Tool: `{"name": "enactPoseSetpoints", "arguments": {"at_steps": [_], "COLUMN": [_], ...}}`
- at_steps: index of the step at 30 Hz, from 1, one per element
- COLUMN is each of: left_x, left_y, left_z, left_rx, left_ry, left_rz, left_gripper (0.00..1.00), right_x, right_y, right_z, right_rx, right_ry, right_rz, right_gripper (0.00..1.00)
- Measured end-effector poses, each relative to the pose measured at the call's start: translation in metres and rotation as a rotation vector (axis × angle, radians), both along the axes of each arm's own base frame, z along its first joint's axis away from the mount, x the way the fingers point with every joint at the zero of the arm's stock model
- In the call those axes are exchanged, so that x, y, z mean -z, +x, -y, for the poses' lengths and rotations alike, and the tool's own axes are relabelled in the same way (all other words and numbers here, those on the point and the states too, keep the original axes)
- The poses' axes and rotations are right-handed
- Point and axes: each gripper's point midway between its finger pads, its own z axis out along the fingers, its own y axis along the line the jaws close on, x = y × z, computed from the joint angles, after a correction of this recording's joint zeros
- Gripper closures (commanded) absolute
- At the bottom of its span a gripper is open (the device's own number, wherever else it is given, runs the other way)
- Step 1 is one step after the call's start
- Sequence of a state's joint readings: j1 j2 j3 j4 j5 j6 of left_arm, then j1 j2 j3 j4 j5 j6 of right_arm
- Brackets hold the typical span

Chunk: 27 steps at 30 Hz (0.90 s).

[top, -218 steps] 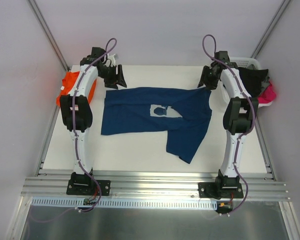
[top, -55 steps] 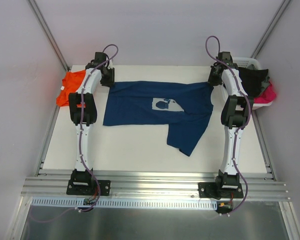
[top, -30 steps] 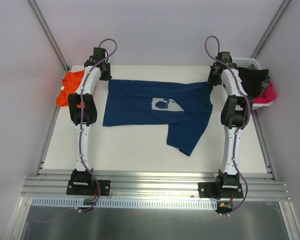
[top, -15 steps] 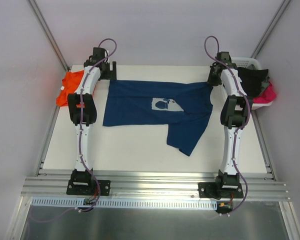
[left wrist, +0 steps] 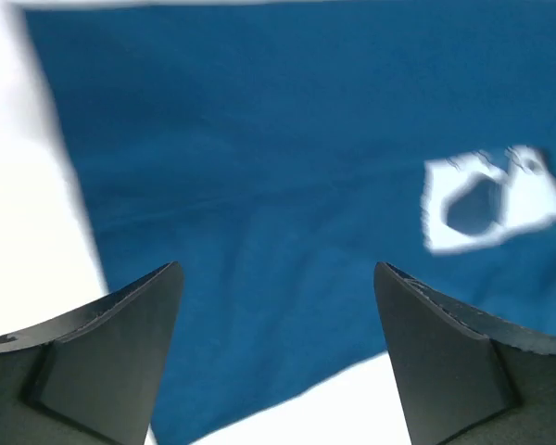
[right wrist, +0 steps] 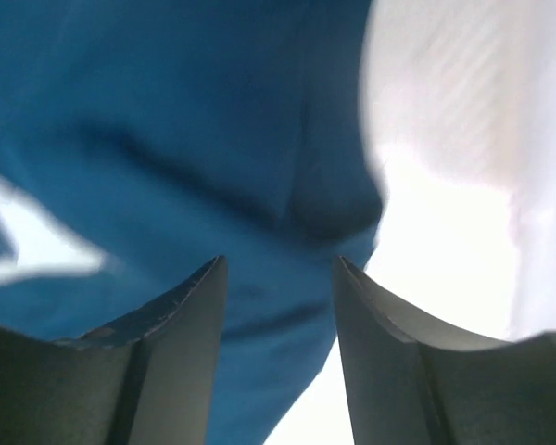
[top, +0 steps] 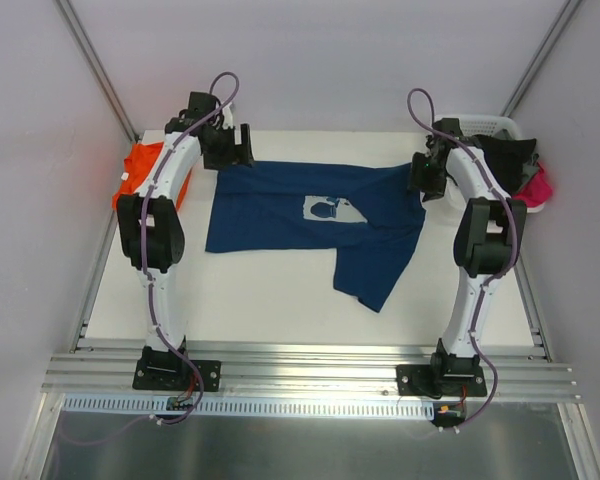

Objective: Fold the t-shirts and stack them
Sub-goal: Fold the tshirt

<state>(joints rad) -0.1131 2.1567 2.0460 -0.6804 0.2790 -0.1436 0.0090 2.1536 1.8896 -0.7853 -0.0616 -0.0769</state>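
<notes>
Both the left claw point(top: 236, 148) and the right claw point(top: 421, 178) stand open and empty, and you will find the navy t-shirt point(top: 280, 215) spread left-to-right at upper centre on the desk point(top: 260, 300), one top corner near each.

Take hold of the navy t-shirt point(top: 280, 205) at both far corners.

Opened the left gripper point(top: 232, 147), low at the far-left corner half a second ago, and kept it above that corner, jaws wide apart with nothing between. Began closing the right gripper point(top: 425, 176) and drew it nearer, off the far-right corner. Swung both elbows outward and nearer. Since the first picture, dragged the shirt's far edge toward the back of the table point(top: 280, 320) and pulled it straighter.
</notes>
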Motion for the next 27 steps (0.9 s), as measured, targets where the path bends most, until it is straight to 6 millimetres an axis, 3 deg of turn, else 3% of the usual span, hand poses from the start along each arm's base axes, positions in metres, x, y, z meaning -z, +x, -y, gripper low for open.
{"name": "enactPoseSetpoints", "arguments": {"at_steps": [3, 6, 11, 15, 21, 27], "left_x": [0.007, 0.027, 0.057, 0.069, 0.079, 0.083], "left_y": [-0.015, -0.026, -0.032, -0.042, -0.052, -0.056], "left_z": [0.018, 0.026, 0.033, 0.034, 0.035, 0.035], "left_rx": [0.039, 0.053, 0.065, 0.067, 0.071, 0.068], "left_ry": [-0.076, -0.117, -0.159, -0.167, -0.176, -0.174], "left_rz": [-0.055, -0.131, -0.217, -0.269, -0.311, -0.327], "left_gripper": [0.19, 0.21, 0.23, 0.23, 0.23, 0.22], "right_x": [-0.003, -0.003, -0.004, -0.002, 0.013, 0.026], "right_y": [-0.032, -0.063, -0.079, -0.078, -0.073, -0.060], "right_z": [-0.023, -0.059, -0.113, -0.137, -0.140, -0.123], "right_rx": [-0.041, -0.115, -0.227, -0.275, -0.277, -0.250], "right_ry": [0.039, 0.077, 0.130, 0.153, 0.149, 0.117], "right_rz": [-0.039, -0.092, -0.114, -0.119, -0.144, -0.152], "right_gripper": [0.54, 0.61, 0.67, 0.67, 0.67, 0.67]}}
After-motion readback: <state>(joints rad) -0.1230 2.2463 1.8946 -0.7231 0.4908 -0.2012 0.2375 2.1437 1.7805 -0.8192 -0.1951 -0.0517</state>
